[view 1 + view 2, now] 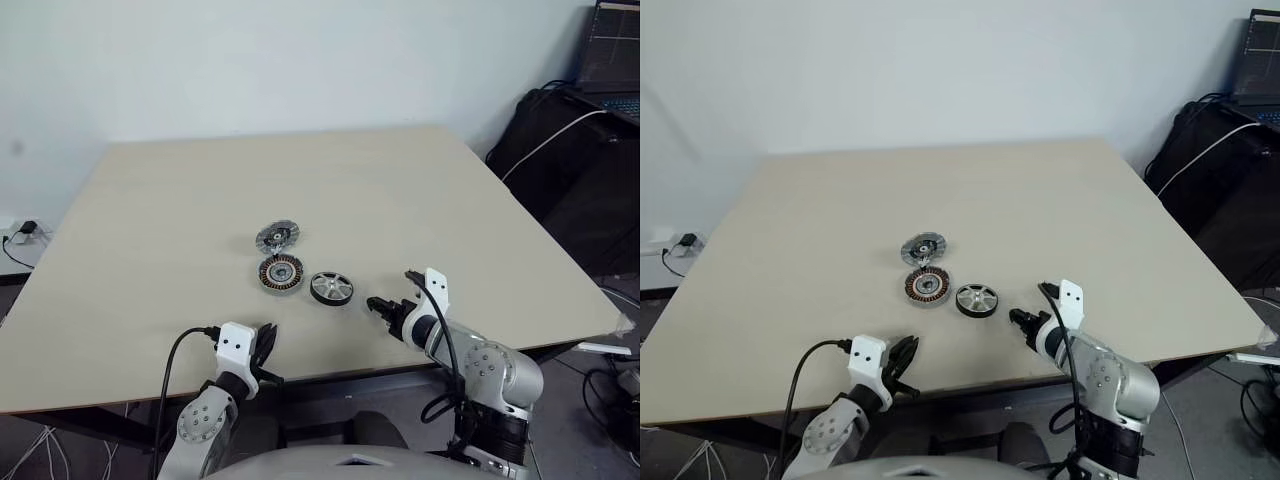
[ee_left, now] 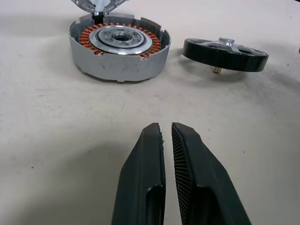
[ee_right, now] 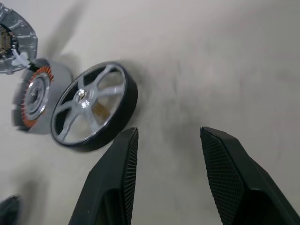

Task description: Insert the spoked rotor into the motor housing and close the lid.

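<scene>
Progress: While the dark-rimmed, silver-spoked rotor (image 1: 331,288) lies loose on the beige table (image 1: 440,200), I count nothing done; insertion and lidding remain.
Housing: the copper-wound round motor housing (image 1: 281,272) sits just at the rotor's nine o'clock, uncovered.
Lid: the ribbed silver-grey disc lid (image 1: 276,237) rests at the housing's twelve.
Right gripper (image 3: 168,140): parted, empty, near the rotor's three o'clock.
Left gripper (image 2: 166,133): pressed together, empty.

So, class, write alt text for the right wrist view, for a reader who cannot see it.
The right gripper hangs with its two black fingers apart above a beige table, holding nothing. Just beyond lies the spoked rotor, dark-rimmed with silver spokes, and past it the copper-wound motor housing and the lid.
</scene>
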